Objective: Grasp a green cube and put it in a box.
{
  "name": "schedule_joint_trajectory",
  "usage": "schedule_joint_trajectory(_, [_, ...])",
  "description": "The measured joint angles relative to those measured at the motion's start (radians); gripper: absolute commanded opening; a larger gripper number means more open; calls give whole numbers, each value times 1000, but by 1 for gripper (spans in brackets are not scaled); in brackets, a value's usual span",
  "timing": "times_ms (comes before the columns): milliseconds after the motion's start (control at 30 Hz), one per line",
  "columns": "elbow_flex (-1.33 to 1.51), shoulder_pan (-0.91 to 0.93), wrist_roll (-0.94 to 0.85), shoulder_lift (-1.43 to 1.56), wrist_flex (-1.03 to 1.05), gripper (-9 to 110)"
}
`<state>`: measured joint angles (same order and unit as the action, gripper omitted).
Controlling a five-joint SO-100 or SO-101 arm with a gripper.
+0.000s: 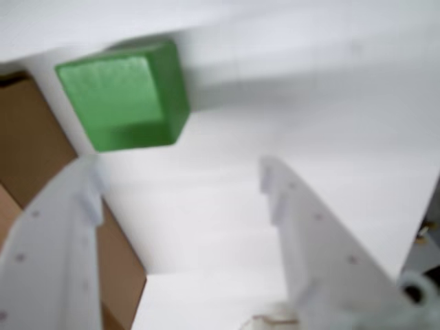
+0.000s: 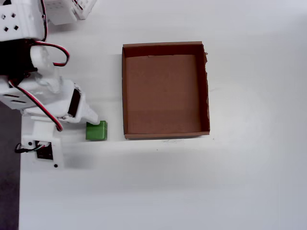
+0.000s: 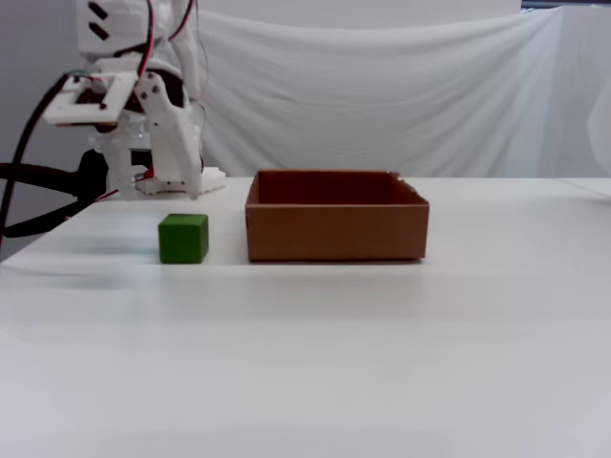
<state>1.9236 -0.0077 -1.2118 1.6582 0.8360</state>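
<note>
1. Green cube sits on the white table, outside the box, just off its lower-left corner in the overhead view, with a small gap of bare table between them.
2. Fixed view: cube rests flat on the table, left of the box, near it but not touching.
3. Box is a shallow brown cardboard tray with low walls, its floor bare (right wall looks a bit ragged in the overhead view).
4. Gripper stands wide apart in the wrist view, two white fingers entering from the bottom edge, nothing between them.
5. Wrist view: cube lies beyond the fingertips toward the upper left, nearer the left finger, not touched (picture is blurry). A strip of brown box shows at the left edge.
6. Overhead view: gripper tip is over the cube's upper-left edge; contact can't be judged from here.
7. Fixed view: gripper hangs above the table, up and slightly left of the cube, clearly off it.
8. Red and black wires run along the arm (top-left in the overhead view).
</note>
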Motion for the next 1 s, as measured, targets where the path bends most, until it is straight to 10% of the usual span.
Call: schedule_joint_trajectory(1000, [-126,-89,28,-219,-69,26])
